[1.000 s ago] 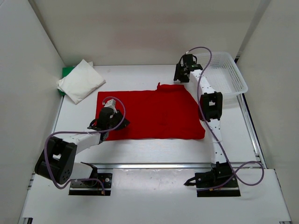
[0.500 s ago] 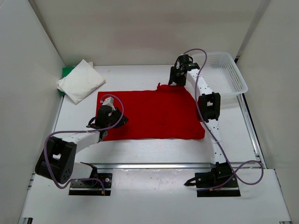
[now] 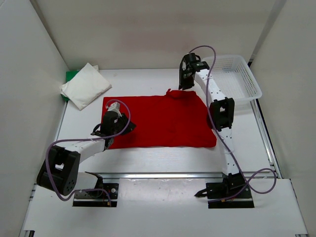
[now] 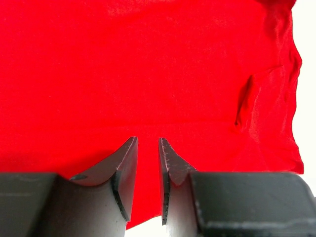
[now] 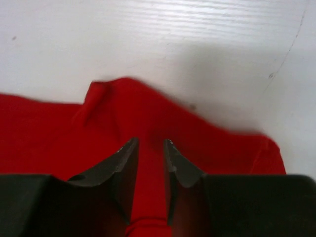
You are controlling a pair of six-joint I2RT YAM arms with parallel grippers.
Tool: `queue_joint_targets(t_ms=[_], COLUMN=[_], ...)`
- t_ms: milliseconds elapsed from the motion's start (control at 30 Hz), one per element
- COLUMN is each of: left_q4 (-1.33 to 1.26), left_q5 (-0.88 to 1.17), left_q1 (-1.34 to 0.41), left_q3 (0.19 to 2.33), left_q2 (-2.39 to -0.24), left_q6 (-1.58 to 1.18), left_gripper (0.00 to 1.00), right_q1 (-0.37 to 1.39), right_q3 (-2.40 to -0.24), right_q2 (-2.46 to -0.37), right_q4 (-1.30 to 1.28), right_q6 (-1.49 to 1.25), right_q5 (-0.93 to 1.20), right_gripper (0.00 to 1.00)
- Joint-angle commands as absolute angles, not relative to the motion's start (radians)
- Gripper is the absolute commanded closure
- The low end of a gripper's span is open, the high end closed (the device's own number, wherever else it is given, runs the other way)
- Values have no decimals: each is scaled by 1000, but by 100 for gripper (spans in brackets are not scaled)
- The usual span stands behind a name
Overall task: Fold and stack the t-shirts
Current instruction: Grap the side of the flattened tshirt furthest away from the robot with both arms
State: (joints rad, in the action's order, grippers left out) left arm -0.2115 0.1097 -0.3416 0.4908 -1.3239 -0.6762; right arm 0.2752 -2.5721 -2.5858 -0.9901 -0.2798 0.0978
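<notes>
Red t-shirt (image 3: 163, 121) lies spread flat on the tabletop (image 3: 163, 155), not yet folded. Right pincer (image 5: 150, 143) is still closing above the cloth at its far edge. Left pincer (image 4: 148, 143) sits over its near-left part, jaws nearly together with red in the gap — pinched or just pressing down, can't tell.

White t-shirt (image 3: 85, 85) sits bundled off its far-left corner, on top of the green t-shirt (image 3: 71, 76) (only a sliver shows).

Risks:
- The right grab may be thin, so the edge could slip out on the lift.
- If the left isn't really holding, the fold skews and bunches.

Hard to make out:
- Sleeves and collar of the red one.
- The left wrist view crops the shirt.
- The green one's fold state — no idea.
</notes>
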Motion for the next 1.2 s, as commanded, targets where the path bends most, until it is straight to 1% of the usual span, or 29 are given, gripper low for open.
queue_joint_targets(t_ms=[0,33,100,133,200,233,267,300,367,433,467,533,567,600,633,667,700,767,933,1167], left_q4=[-241,-242,-248,-252,-253,-253,-258,-258,-250,-255,-258,-265,-264,-262,-253,-255,-262,-262,-268,-268], left_q5=[136,137,140,140,144,146,152,149,147,144,146,152,147,152,150,146,147,147,152,147], left_q1=[-334,-330,-325,-319,-315,-314,-318,-316,-325,-330,-328,-322,-334,-336,-331,-337,-336,-331,-327,-334], left_q3=[502,500,491,485,477,471,472,472,476,474,472,469,477,476,476,471,468,469,463,454], left_q2=[-1286,-1284,-1263,-1261,-1244,-1241,-1244,-1243,-1241,-1232,-1236,-1239,-1242,-1238,-1238,-1235,-1236,-1236,-1238,-1224], left_q6=[-684,-686,-686,-684,-692,-696,-689,-692,-689,-690,-689,-698,-693,-696,-693,-689,-693,-690,-698,-701], left_gripper=[66,66,66,66,65,65,65,66,65,65,65,66,65,65,65,66,65,66,65,65], right_q1=[284,284,293,298,324,325,325,316,282,270,262,258,256,261,255,256,253,245,255,295], right_q3=[-2504,-2494,-2424,-2402,-2254,-2156,-2110,-2050,-2007,-2054,-2069,-2173,-2250,-2290,-2380,-2476,-2497,-2436,-2441,-2405], right_q2=[-2454,-2442,-2422,-2407,-2356,-2311,-2262,-2220,-2195,-2207,-2224,-2272,-2316,-2368,-2425,-2457,-2494,-2493,-2536,-2494], right_q4=[-999,-1008,-1011,-1011,-964,-910,-835,-809,-732,-729,-733,-747,-776,-804,-837,-856,-859,-813,-903,-931], right_q6=[-261,-262,-252,-247,-233,-235,-238,-244,-249,-229,-230,-204,-198,-196,-190,-190,-193,-196,-190,-184], right_q5=[110,117,109,89,75,68,52,64,110,115,107,118,117,112,104,94,81,104,86,78], right_gripper=[79,81,89,90,91,91,90,83,68,59,57,58,66,70,77,82,86,88,100,100])
